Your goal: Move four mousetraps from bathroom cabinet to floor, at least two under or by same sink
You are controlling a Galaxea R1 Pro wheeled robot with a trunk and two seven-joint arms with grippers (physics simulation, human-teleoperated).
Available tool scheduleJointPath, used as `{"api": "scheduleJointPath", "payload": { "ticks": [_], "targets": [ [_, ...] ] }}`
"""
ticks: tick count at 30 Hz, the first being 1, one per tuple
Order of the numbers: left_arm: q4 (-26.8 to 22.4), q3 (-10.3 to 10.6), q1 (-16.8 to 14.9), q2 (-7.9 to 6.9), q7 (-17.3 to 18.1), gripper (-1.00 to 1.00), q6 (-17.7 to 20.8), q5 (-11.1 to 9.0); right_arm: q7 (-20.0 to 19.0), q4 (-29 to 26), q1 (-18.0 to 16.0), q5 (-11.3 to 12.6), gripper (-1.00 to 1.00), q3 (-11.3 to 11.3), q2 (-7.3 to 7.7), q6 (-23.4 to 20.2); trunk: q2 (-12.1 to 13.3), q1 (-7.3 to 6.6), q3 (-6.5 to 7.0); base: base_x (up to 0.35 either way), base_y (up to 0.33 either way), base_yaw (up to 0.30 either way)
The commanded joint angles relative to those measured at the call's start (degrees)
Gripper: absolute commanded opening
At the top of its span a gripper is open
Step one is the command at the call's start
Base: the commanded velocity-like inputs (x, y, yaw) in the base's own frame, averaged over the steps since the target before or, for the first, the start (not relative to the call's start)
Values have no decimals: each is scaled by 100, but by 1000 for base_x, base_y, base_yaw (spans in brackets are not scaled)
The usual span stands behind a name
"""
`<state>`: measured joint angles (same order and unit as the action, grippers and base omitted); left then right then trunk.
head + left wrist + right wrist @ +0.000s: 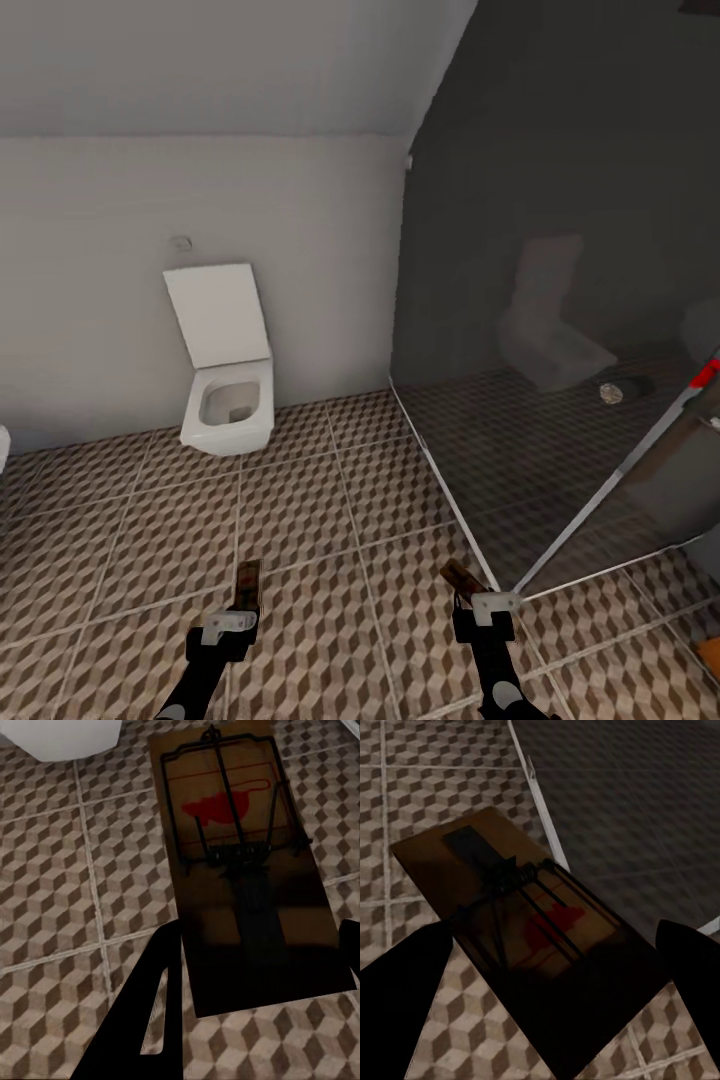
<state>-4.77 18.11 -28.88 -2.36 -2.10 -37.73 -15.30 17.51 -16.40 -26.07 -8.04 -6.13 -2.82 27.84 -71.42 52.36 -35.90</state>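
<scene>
You held one mousetrap per gripper: left gripper [243,600] clamped on left mousetrap [232,847], right gripper [468,590] clamped on right mousetrap [521,930]. Both traps hung above bathroom floor [330,520], toilet [228,400] ahead, glass shower screen [560,330] at right. No trap lay on tiles; sink unseen. Judged: carrying stage, placement of all four left.

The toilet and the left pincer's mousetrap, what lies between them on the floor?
Only bare cube-patterned bathroom floor: in the head view, nothing sits between the toilet and the mousetrap held in the left pincer.
</scene>
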Motion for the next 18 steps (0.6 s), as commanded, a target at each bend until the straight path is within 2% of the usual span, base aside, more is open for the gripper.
{"api": "scheduleJointPath", "payload": {
  "ticks": [1, 18],
  "targets": [
    [2, 52, -3, -1, -54, -100, -16, -17, 59, 5, -4, -57, -100, -20, 1, -6, -2, 0, -5, 0, 0, 257],
    [2, 59, -3, -1, -16, -100, -44, -9, 59, 5, -4, -57, -100, -20, 1, -6, -2, 0, -5, 0, 0, 256]
  ]
}}
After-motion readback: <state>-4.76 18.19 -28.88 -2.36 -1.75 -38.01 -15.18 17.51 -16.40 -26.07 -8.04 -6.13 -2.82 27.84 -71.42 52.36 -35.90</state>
